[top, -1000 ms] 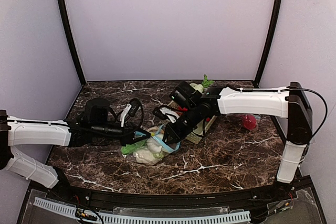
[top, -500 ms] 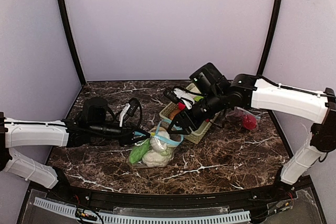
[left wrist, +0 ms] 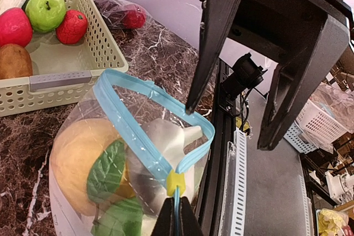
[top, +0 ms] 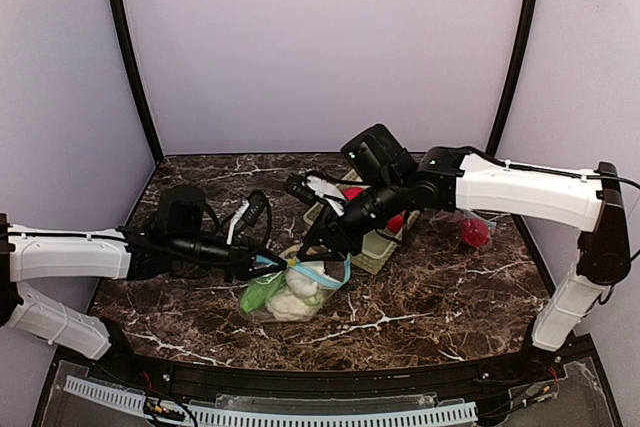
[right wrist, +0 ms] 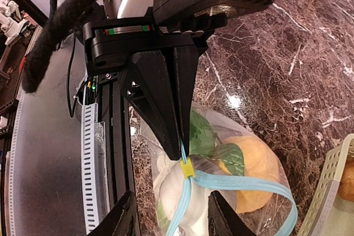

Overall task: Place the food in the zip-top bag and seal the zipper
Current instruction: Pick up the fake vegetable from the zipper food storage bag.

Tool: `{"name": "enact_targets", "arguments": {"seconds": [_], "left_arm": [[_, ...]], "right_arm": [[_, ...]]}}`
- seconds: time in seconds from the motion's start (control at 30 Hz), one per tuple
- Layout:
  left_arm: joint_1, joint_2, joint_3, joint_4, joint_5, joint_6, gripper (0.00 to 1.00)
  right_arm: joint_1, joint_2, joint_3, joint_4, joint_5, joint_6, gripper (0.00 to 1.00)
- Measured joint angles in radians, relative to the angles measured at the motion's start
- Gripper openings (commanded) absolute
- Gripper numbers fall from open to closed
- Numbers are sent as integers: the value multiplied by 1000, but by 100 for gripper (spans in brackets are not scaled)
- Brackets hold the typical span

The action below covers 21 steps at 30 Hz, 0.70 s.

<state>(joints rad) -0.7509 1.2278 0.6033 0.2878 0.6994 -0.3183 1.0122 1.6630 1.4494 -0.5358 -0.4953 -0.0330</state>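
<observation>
The left gripper (top: 258, 263) had its jaws pinched shut on the end of the blue zipper (left wrist: 135, 122), right beside the yellow slider (left wrist: 176, 182). The zip-top bag (top: 290, 292) lay near the middle of the table, its mouth gaping. Inside it were a cauliflower (top: 285, 299), a green piece (top: 260, 292) and an orange piece (left wrist: 74, 156).

Just above the mouth hung the right gripper (top: 318, 237), jaws wide apart and empty, its fingers either side of the zipper close to the slider. That looked like lining up to seal. Yet more food sat in the pale basket (left wrist: 61, 78) to the right: a green apple (left wrist: 45, 9), red fruits (left wrist: 14, 26) and a potato (left wrist: 11, 62).

To seal well, the left pinch should hold the strip taut and level. The right should then close on the slider alone, not the bag's wall, and draw it straight along the track. A slack strip would likely buckle.

Far right lay a red piece (top: 475, 232) in clear wrap.

The table (top: 430, 297) was glossy dark marble veined white, enclosed by plain lilac walls (top: 320, 47) and black posts (top: 128, 57).
</observation>
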Motion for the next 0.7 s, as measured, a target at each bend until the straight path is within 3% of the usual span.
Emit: {"name": "enact_targets", "arguments": {"seconds": [0.7], "left_arm": [[0, -13, 30, 0, 63, -27, 1]], "right_arm": [[0, 76, 12, 43, -95, -46, 29]]}}
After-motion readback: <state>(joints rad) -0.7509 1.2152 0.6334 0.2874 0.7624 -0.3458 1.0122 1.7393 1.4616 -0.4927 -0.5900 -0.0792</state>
